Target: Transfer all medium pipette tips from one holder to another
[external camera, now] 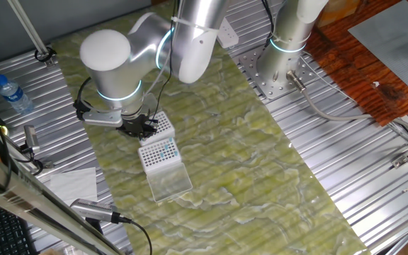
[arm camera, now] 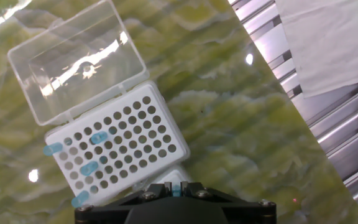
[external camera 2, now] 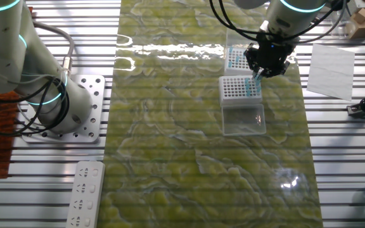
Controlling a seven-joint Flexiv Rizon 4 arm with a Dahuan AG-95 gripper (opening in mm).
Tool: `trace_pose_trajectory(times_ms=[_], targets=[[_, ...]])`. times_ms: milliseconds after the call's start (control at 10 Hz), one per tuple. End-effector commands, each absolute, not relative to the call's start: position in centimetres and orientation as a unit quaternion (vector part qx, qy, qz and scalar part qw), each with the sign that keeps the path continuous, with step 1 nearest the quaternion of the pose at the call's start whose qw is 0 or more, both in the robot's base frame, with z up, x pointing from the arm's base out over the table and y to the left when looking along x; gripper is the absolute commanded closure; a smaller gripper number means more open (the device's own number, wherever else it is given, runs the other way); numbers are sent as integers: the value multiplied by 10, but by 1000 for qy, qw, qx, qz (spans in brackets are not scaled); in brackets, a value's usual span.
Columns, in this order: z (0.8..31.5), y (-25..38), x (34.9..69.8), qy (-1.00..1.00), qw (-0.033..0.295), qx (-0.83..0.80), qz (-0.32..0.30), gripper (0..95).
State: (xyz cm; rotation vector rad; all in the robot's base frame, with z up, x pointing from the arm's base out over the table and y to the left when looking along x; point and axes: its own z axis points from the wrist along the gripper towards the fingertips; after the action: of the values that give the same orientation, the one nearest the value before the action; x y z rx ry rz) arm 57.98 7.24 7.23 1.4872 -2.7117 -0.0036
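A white holder [arm camera: 120, 146] with many bare holes lies left of centre in the hand view, its clear lid [arm camera: 76, 65] hinged open beyond it. A few medium pipette tips [arm camera: 89, 168] with light-blue tops lean in its left rows. My gripper [arm camera: 177, 186] is at the bottom edge, shut on one light-blue tip [arm camera: 177, 190] between its fingers. A corner of a second holder [arm camera: 178, 173] shows just under it. From the side, the gripper [external camera 2: 259, 73] hovers between the far holder [external camera 2: 236, 58] and the near holder [external camera 2: 238, 87], with the tip hanging down. The same gripper [external camera: 142, 127] and near holder [external camera: 159, 153] show in one fixed view.
A sheet of paper [external camera 2: 330, 69] lies right of the green mat on the ribbed metal table [arm camera: 340, 143]. A second arm's base [external camera 2: 62, 107] stands at the left, a power strip [external camera 2: 84, 193] near it. A water bottle [external camera: 13, 92] stands by the table's edge.
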Motion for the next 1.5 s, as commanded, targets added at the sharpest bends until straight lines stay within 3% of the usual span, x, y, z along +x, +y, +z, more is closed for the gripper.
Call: trace_pose_trajectory(times_ms=[100, 500, 900, 1500], targets=[[78, 71, 580, -876, 30, 481, -4, 950], [122, 77, 585, -893, 73, 444, -13, 950], [156, 93, 576, -908, 96, 409, -12, 950], [143, 114, 557, -927, 91, 364, -15, 950]])
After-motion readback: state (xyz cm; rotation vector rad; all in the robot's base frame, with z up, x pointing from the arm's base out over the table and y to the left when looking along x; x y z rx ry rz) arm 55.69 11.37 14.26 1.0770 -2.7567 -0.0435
